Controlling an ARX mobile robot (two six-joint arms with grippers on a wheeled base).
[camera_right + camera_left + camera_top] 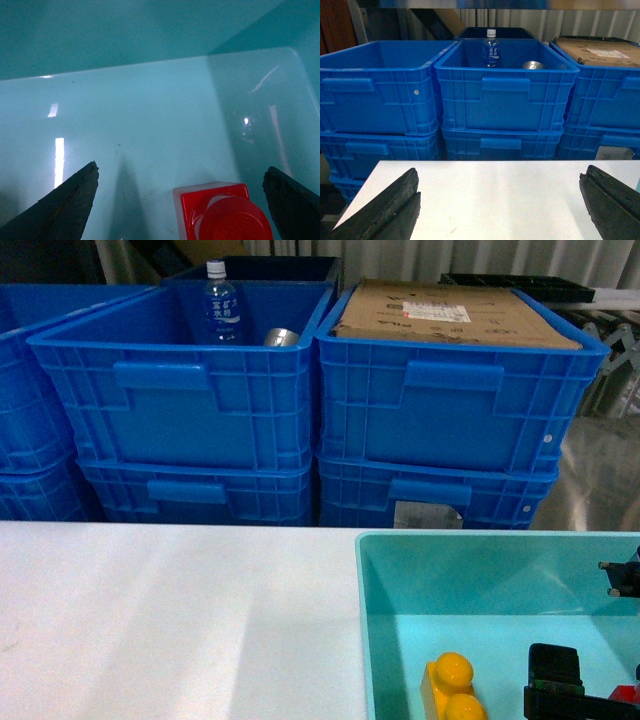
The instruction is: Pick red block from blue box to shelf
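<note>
The right hand hangs spread over the red block — light, hard, likely slick; grip its flat sides.

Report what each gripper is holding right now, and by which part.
Nothing is held. The right gripper is open inside the blue box, fingers either side of the red block, not touching. The left gripper is open above the white table.

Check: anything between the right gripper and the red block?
Nothing visible. The right gripper is open inside the blue box, with the red block between its fingers and only bare floor around. The orange-yellow block sits off to the side.
</note>
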